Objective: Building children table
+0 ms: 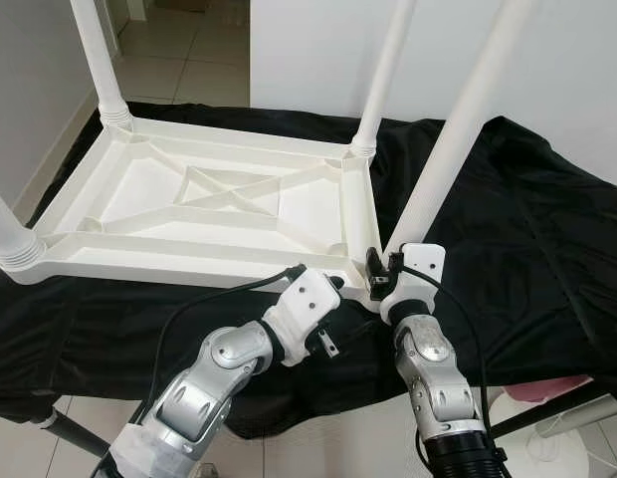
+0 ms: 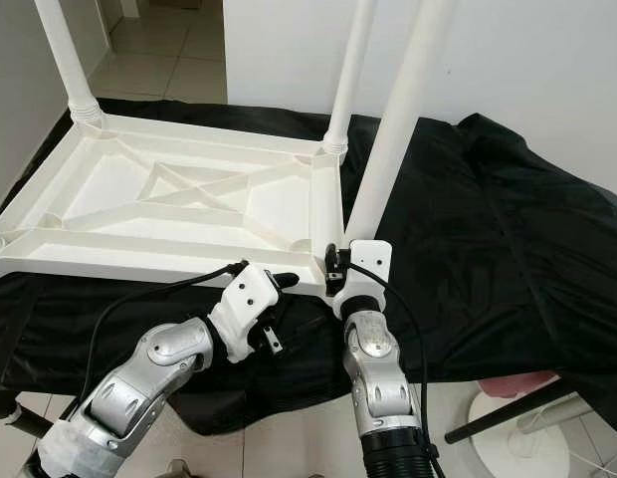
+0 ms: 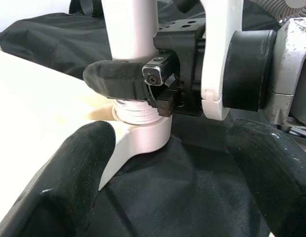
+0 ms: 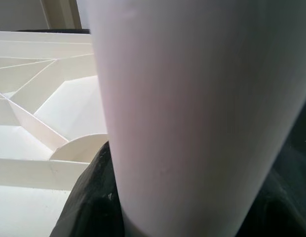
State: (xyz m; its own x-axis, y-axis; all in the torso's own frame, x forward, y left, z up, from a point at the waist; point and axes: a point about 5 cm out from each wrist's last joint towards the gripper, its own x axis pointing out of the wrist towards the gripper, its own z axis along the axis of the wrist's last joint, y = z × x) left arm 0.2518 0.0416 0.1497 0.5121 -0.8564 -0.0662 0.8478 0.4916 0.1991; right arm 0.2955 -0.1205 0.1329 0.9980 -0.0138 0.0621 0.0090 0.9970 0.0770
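We see the right tool [image 1: 380, 267] clenched around the base of the white table leg [image 1: 448, 149] at the near right corner of the upturned white tabletop [image 1: 204, 204]. The left tool [image 3: 158, 163] is released, fingers spread just beside that corner. The tabletop lies on a black cloth [image 1: 527, 239], other legs upright.

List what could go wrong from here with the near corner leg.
1. The right gripper clamps the white table leg just above its socket; the tall leg stands upright, but it may seat crooked.
2. The left gripper, open beside that corner of the upturned tabletop, could get pinched.
3. The black cloth may let the tabletop slide.
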